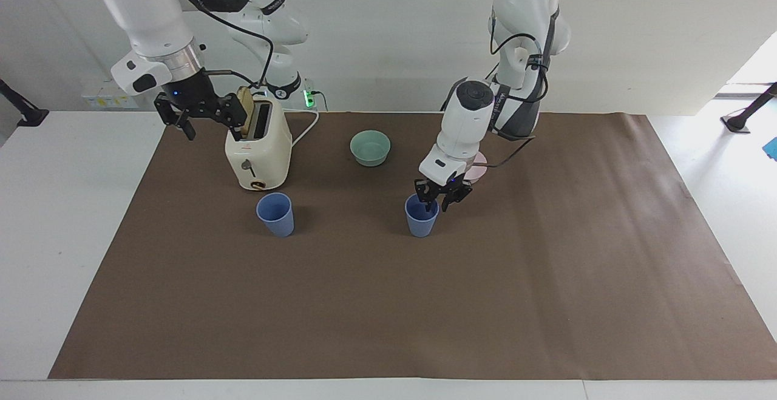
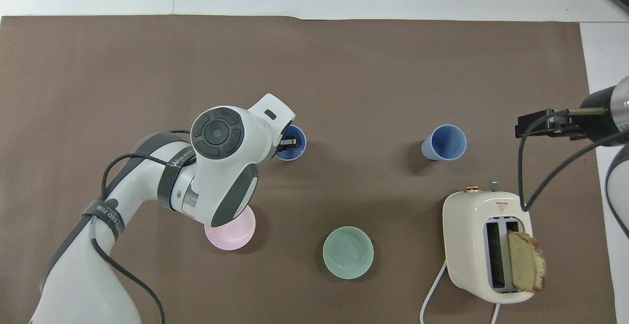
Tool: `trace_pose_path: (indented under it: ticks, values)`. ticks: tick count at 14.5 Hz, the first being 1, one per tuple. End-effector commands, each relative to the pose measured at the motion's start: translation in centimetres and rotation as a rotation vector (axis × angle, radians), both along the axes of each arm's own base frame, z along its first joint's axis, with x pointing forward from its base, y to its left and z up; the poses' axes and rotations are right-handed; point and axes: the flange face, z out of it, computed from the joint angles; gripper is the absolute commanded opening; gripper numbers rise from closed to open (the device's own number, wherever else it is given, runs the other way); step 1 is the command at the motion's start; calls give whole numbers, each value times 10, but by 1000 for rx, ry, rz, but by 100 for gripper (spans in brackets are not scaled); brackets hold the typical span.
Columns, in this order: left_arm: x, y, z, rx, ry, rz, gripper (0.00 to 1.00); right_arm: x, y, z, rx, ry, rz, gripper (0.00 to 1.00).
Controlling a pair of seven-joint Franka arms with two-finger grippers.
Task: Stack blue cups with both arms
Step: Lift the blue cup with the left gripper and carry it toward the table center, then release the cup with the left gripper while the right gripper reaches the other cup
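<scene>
We see one blue cup (image 1: 421,216) upright on the brown mat (image 1: 546,278) near mid-tabletop, left gripper (image 1: 442,195) at its rim; facing view shows the fingers parted, one over the cup mouth and one outside the wall toward the left arm's end, so jaws partly spread, not clamping; overhead view hides most of that under the wrist housing, only a fingertip (image 2: 290,142) shows over the same cup (image 2: 294,146). Second blue cup (image 1: 275,213) stands upright toward the right arm's end, well apart from the first, just beside the toaster (image 1: 257,148) and farther from the robots than it. Right gripper (image 1: 200,115) hangs wide open, holding nothing, over the mat edge at the toaster's side; arm waits. Overhead view shows a bread slice (image 2: 526,261) in one toaster slot. Green bowl (image 1: 370,147) sits nearer the robots, between toaster and pink bowl (image 2: 231,230); the left arm covers most of the pink bowl in the facing view.
</scene>
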Motion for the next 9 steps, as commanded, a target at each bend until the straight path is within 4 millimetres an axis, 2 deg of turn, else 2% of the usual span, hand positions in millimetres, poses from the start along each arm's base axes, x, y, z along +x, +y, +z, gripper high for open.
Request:
trace_pose_path:
  ticks: [1,4,6,9]
  values:
    - [3,22,30,3,3,17,100,-2,-3,-3,17,-7,-6,100]
    - [13,69,67,8,-6,7,100,3,-12,-36,16,-17,-8,100]
    - [12,110,101,20,0,-36,100,12,-8,-57,19,-42,-4,100]
    - [14,162,128,40,18,-101,100,33,-5,-101,23,-23,0,100]
